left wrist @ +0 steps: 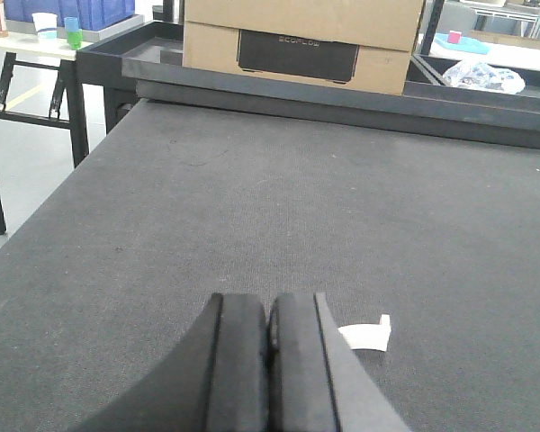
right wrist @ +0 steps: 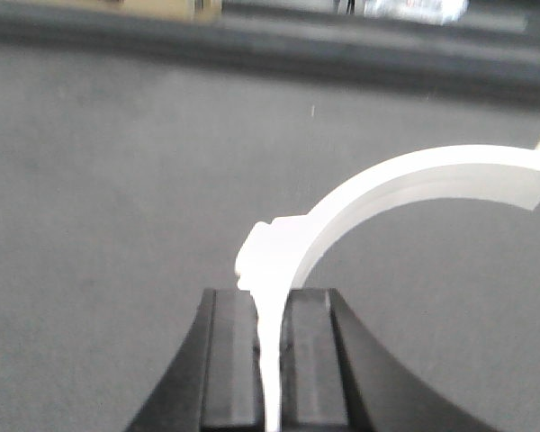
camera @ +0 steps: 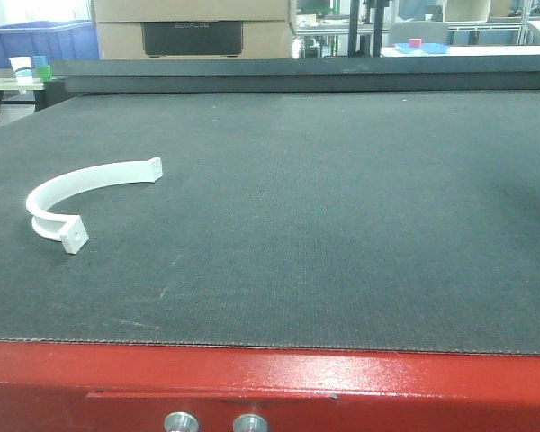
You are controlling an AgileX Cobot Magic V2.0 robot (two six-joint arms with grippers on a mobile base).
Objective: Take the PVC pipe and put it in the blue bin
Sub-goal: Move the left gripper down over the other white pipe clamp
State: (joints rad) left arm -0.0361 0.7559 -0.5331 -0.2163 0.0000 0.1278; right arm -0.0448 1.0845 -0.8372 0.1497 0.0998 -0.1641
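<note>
A curved white PVC pipe piece [right wrist: 414, 189] is pinched at one end between the black pads [right wrist: 229, 351] of the right gripper [right wrist: 268, 310]. The right wrist view is blurry, so it cannot be told if the piece is lifted off the dark mat [right wrist: 117, 180].

The piece looks thin, light and stiff. It is smooth plastic, so it could slip or swing, as only a thin edge is squeezed. A safer hold is likely close to the blocky tab at the end, where more of it can be pressed flat.

In the front view, a white curved piece [camera: 90, 174] is seen lying on the left side of the mat, with no gripper near it. It cannot be told if this is the same piece.

The left gripper [left wrist: 268, 315] is squeezed shut on nothing, low over the mat. A small white end [left wrist: 369, 335] is seen just to its right.

A blue bin [camera: 36, 40] is seen far back on the left, past the mat.
</note>
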